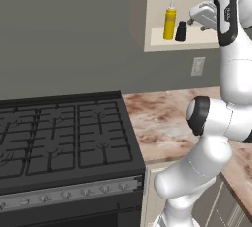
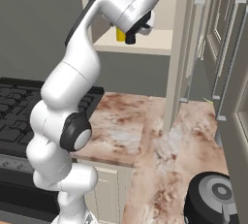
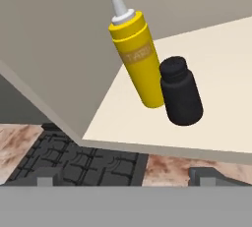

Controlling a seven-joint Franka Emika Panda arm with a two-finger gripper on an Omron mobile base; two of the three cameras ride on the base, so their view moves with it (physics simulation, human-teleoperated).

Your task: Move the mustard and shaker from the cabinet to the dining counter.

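Yellow mustard (image 3: pixel 136 59) beside black shaker (image 3: pixel 180 91) on cabinet (image 1: pixel 165 36) shelf, fingers (image 3: pixel 206 176) wide apart, empty.

Mustard (image 1: pixel 170 23) and shaker (image 1: pixel 181 32) close together on cabinet (image 1: pixel 162 38) shelf, above counter (image 1: pixel 162 118) right of stove (image 1: pixel 64 137).

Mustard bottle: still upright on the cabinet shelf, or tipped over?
Upright. The mustard stands on its base on the cabinet's pale shelf, nozzle pointing up, beside the shaker.
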